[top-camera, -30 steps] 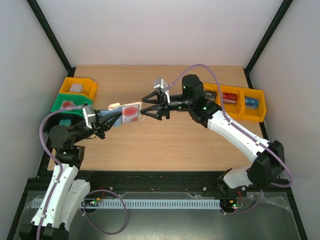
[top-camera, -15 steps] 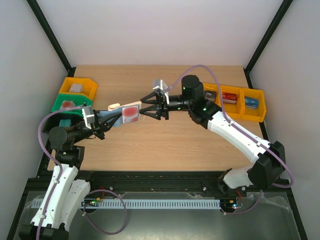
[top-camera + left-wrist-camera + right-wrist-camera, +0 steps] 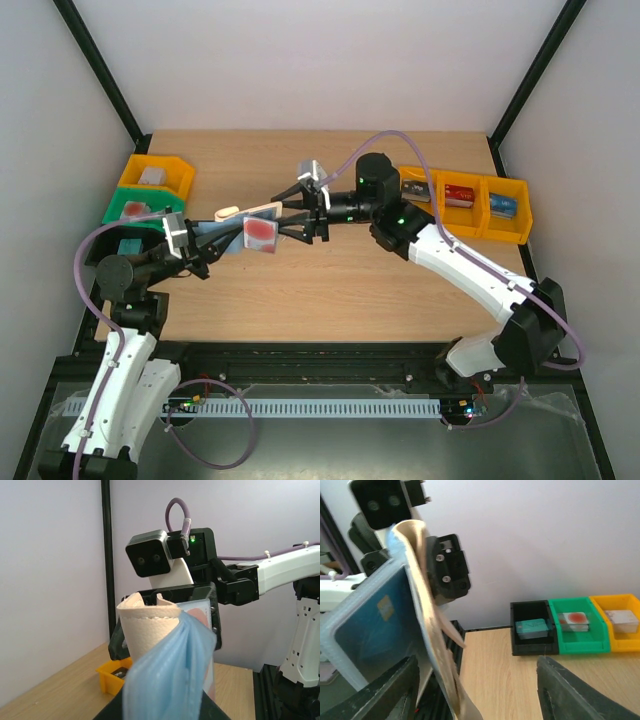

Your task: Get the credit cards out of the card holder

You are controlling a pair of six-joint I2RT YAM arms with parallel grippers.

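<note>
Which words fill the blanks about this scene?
The left hand is shut on the wallet, whose inside is ____.
The right hand has its fingers ____.
In the top view, the card looks ____.
The bin between the black bin and the yellow bin is ____.
Missing: blue, open, red, green.

We log the card holder as pale beige outside, with a fine stitched line along its edge, and soft blue inside. The red-patched card is pale with one red blotch. The blue card is deep blue with a small gold square. The three near bins are a black bin, a green bin and a yellow bin. The far bins are yellow. The table is light wood grain. The arms are white with black joints, and the cable is purple.
</note>
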